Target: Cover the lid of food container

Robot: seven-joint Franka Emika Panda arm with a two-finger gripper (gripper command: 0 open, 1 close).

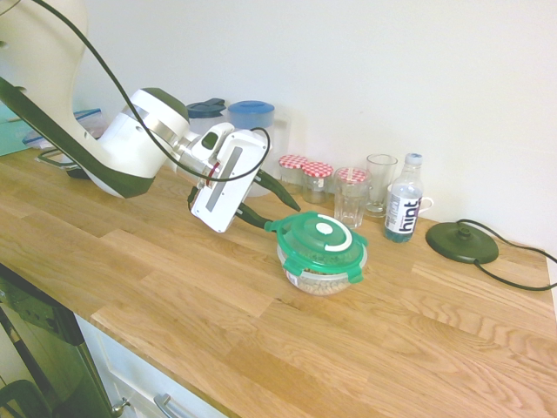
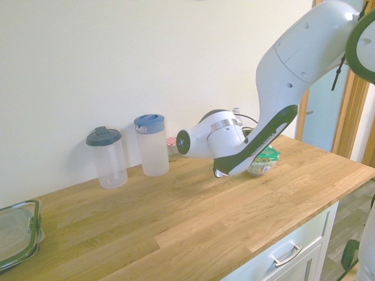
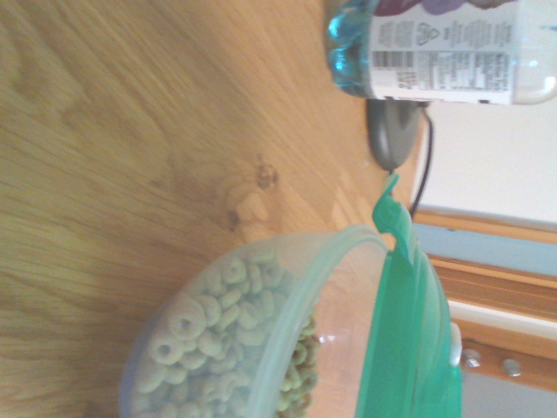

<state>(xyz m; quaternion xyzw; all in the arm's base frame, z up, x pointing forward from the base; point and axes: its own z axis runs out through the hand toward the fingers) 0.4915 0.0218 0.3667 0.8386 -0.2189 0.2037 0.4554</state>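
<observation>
The round green lid with a white ring lies on top of the clear food container, sitting slightly tilted with its left edge raised. Tan cereal rings fill the container, and the wrist view shows the lid edge-on against the rim. My gripper reaches in from the left at the lid's left edge. Its two dark fingers stand apart, one above the rim and one at the lid's left tab. In the second exterior view the arm hides part of the container.
Behind the container stand three jars with red checked lids, two glasses and a water bottle. A black round base with a cable lies at the right. Two pitchers stand by the wall, and a rectangular container lies far off.
</observation>
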